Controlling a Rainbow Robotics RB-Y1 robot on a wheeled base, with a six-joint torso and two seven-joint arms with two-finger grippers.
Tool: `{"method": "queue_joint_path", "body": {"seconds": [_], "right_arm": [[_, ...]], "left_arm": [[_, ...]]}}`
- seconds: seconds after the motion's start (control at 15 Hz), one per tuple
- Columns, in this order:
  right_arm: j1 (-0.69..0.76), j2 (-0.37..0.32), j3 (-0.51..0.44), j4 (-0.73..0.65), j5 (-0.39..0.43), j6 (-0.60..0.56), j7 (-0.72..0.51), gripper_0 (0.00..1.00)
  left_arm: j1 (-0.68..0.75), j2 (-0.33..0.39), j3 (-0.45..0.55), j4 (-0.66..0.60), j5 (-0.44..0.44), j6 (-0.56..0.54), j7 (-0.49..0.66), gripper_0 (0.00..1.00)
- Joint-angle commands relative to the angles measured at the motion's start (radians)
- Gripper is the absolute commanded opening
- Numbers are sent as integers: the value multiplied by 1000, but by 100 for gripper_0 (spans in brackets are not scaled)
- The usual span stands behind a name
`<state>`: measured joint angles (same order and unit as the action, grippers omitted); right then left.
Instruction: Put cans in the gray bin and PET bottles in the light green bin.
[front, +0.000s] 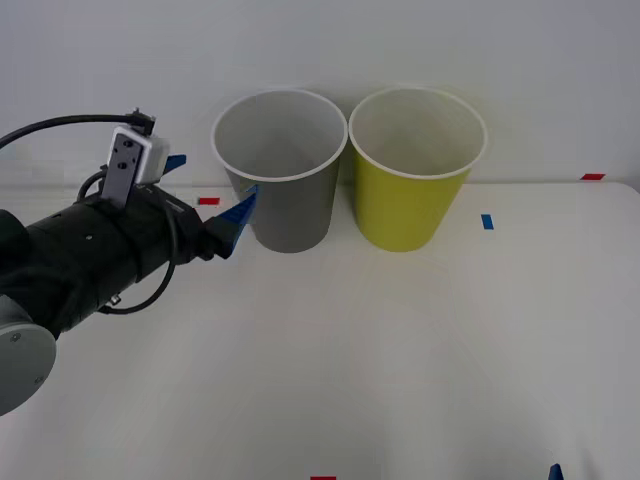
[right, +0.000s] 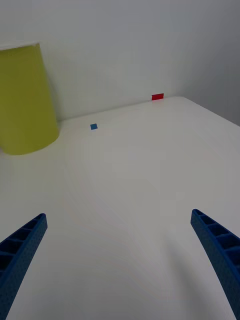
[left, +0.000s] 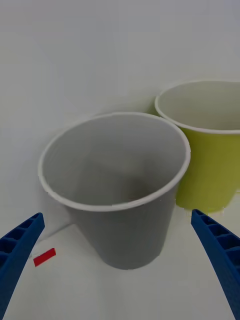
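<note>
Left gripper (front: 210, 205), fingers spread and empty, is moving just beside the gray bin (front: 283, 180) on its left, rim level, green bin (front: 412, 175) touching beyond, while right gripper (right: 120, 265), also spread, is being parked over bare table (front: 400, 360).

Two bins side by side at the back of the counter (front: 400, 350), gray bin (front: 285, 190) touching the light green bin (front: 412, 185), so no squeezing between. Both mouths wide open from above. Left gripper (front: 210, 195) moving just left of gray. Bare counter everywhere in front.
</note>
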<state>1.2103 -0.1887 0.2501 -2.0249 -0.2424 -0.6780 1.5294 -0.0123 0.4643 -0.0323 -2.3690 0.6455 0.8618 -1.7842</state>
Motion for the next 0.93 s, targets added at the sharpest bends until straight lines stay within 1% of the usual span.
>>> {"method": "queue_joint_path", "body": {"seconds": [0.07,0.13,0.27,0.4,0.47,0.53,0.6,0.73,0.8,0.87,0.93], "right_arm": [[0,0,0,0,0,0,0,100],[0,0,0,0,0,0,0,100],[0,0,0,0,0,0,0,100],[0,0,0,0,0,0,0,100],[0,0,0,0,0,0,0,100],[0,0,0,0,0,0,0,100],[0,0,0,0,0,0,0,100],[0,0,0,0,0,0,0,100],[0,0,0,0,0,0,0,100],[0,0,0,0,0,0,0,100],[0,0,0,0,0,0,0,100]], "left_arm": [[107,-15,0,-47,-6,-21,0,100],[141,-27,3,-62,-9,-27,-3,100],[199,-29,8,-98,-14,-43,-4,100],[261,-30,-14,-78,-7,-159,-23,100],[301,-29,-48,-55,-17,-247,-35,100],[341,-29,-83,-26,-52,-342,-77,100],[370,-27,-113,-3,-95,-423,-86,100],[449,-9,-167,14,-193,-541,-72,100],[485,-1,-181,13,-227,-573,-55,100],[529,5,-201,14,-280,-627,19,100],[558,14,-213,13,-320,-662,58,100]]}}
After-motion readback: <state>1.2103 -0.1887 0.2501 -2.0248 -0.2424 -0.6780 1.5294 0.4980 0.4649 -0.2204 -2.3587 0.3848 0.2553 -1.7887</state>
